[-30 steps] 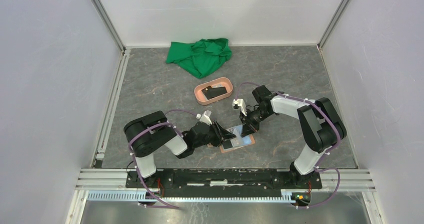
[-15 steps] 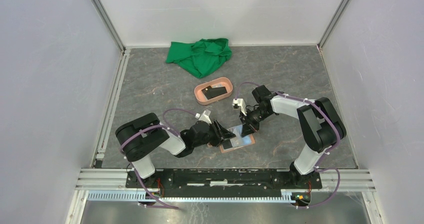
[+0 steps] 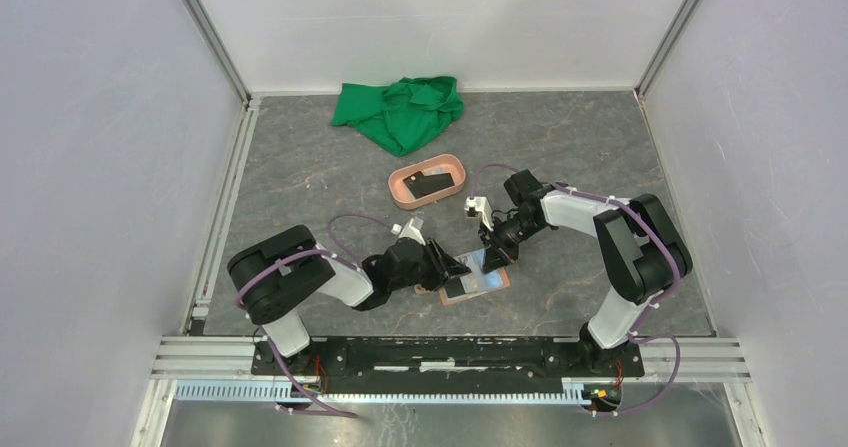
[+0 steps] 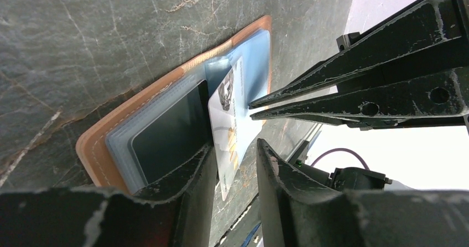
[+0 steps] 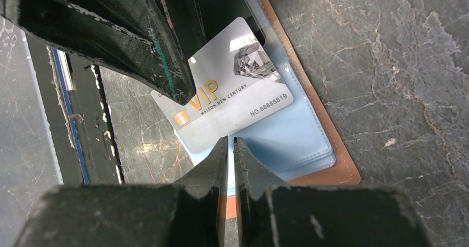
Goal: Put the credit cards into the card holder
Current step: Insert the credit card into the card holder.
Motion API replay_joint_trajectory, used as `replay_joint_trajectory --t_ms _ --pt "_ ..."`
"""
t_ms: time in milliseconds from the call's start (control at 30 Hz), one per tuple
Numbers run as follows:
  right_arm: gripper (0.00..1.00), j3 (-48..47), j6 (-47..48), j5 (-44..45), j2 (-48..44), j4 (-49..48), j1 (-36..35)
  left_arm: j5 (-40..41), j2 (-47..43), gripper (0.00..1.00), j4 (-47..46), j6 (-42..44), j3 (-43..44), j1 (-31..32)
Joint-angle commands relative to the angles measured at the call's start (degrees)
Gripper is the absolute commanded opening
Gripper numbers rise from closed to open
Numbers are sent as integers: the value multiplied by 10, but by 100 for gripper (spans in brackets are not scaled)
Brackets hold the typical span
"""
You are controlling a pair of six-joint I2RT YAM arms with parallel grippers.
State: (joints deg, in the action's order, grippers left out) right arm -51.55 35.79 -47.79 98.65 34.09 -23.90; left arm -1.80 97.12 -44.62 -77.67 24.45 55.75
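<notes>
Pale card point(image 5: 238, 98) over wallet point(image 5: 293, 142), right tool point(image 5: 230, 142) shut beside it, left tool point(image 4: 233, 146) parted astride, tray point(image 3: 394, 187) beyond

Dark item point(image 3: 432, 183) in tray point(image 3: 398, 196): indistinct, perhaps card.

The top camera hung above and behind the arm bases at the near edge, facing down and toward the far wall, far enough back to take in the whole table point(image 3: 300, 167). The left wrist camera sat just behind the left end effector point(image 4: 233, 153), skimming low over the table toward the right, very near. The right wrist camera looked steeply down past the right end effector point(image 5: 230, 143), equally near. All three shared the card holder point(image 3: 478, 287) and the light card point(image 5: 232, 87); each wrist view also caught the other end effector.
</notes>
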Motion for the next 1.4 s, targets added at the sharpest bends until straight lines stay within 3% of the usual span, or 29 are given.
replay_joint_trajectory --t_ms 0,333,700,1367 --pt "13 -17 0 2 4 -9 -2 6 16 38 43 47 12 2" --pt "14 -18 3 -8 -6 -9 -2 -7 38 34 47 54 33 2" --pt "14 -19 -1 5 -1 -11 -2 14 -11 43 113 80 29 2" --pt "14 -18 -3 9 2 -12 -3 17 -35 43 159 94 34 2"
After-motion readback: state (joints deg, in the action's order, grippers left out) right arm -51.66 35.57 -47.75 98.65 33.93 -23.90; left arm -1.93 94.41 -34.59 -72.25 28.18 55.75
